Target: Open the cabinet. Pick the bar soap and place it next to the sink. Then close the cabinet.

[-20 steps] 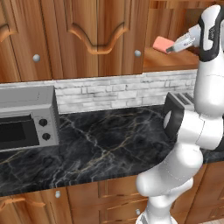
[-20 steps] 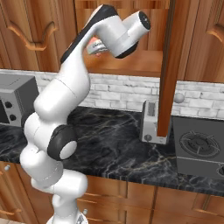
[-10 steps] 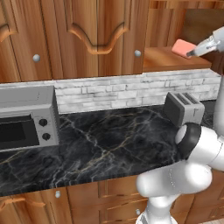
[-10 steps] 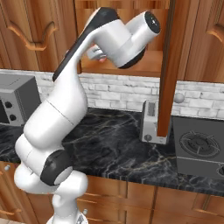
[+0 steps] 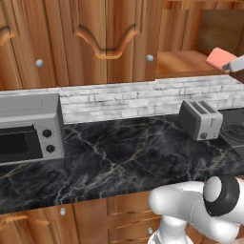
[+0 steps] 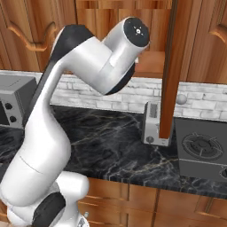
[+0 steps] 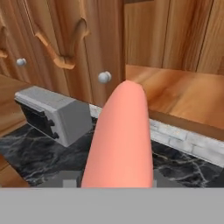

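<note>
The cabinet [image 5: 190,43] stands open above the counter [image 5: 124,152], its plain wooden shelf [image 5: 183,64] bare at the front, and in the right base view its swung-out door [image 6: 170,66] hangs edge-on in front of the toaster. The black, white-veined counter runs beneath a pale stone backsplash [image 5: 143,100]. The white arm [image 6: 57,124] rises from the base and bends toward the open cabinet. A grey microwave [image 5: 28,128] sits at the counter's left end. A grey two-slot toaster [image 5: 200,119] stands on the counter below the open cabinet, just beside a dark stove burner [image 6: 201,146]. The gripper [image 5: 234,66] is closed on the bar soap [image 5: 220,58], which is held in the air in front of the shelf, above the toaster. In the hand view the salmon-pink bar juts forward from between the finger tips.
</note>
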Tool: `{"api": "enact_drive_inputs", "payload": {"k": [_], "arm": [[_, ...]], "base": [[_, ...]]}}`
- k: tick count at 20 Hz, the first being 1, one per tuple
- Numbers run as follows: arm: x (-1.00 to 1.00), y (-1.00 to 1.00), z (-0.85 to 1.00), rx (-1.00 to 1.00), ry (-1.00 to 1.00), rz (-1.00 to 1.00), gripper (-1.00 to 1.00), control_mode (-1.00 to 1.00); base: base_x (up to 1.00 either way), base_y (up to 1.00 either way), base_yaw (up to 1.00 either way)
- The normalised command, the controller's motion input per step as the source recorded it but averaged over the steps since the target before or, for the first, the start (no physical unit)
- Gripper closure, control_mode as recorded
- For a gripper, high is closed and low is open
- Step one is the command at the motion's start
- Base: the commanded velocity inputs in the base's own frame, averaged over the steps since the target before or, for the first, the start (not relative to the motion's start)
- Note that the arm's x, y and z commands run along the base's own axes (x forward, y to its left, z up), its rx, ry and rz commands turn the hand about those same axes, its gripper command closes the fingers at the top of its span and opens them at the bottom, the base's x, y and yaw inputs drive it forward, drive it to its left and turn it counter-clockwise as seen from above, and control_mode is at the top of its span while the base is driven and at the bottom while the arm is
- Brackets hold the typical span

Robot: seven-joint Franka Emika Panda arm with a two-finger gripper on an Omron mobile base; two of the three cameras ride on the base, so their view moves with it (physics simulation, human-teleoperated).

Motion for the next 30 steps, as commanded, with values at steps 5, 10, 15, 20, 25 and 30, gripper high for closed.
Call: {"api": "enact_drive_inputs", "payload": {"k": [5, 10, 15, 20, 25, 30], "arm": [[-0.81, 0.17, -0.15, -0.08, -0.05, -0.35, 1.00, -1.00], [-0.22, 0.41, -0.41, -0.13, 0.06, -0.40, 1.00, -1.00], [-0.44, 0.49, -0.08, -0.01, 0.04, -0.31, 1.00, -1.00], [-0.62, 0.61, 0.00, 0.00, 0.00, -0.16, 1.00, -1.00], [-0.68, 0.29, 0.00, 0.00, 0.00, -0.02, 1.00, -1.00], [-0.21, 0.06, 0.00, 0.00, 0.00, 0.00, 1.00, -1.00]], "base": [[0.00, 0.00, 0.00], [0.00, 0.00, 0.00], [0.00, 0.00, 0.00], [0.00, 0.00, 0.00], [0.00, 0.00, 0.00], [0.00, 0.00, 0.00]]}}
